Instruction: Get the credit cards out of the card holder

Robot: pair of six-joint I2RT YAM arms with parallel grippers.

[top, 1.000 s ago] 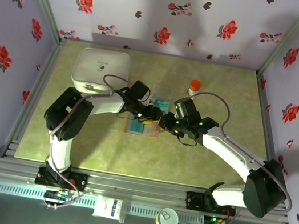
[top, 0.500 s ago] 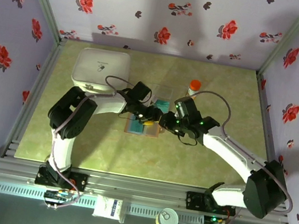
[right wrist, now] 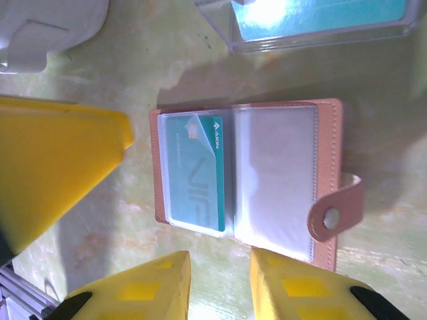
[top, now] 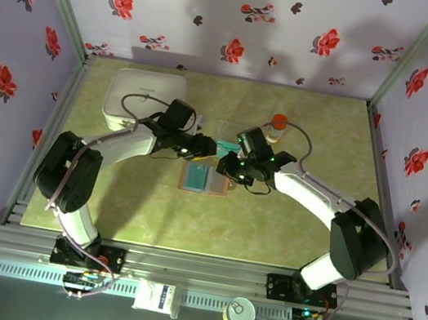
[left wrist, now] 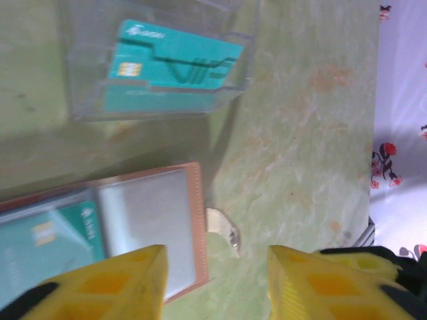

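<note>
Holder lies open mid-table just near of tray, teal card in its sleeve, 2nd card in tray; L gripper & R gripper both apart, empty, so w/ nothing pinning it a pull may drag the whole holder, or the grippers clash.

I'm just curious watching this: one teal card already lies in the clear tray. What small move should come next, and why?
Probably lower the right gripper onto the teal card in the card holder and pinch its edge. That card is still tucked in, the neighbouring pocket looks empty, and the gripper hangs just off the holder, jaws apart, holding nothing.
</note>
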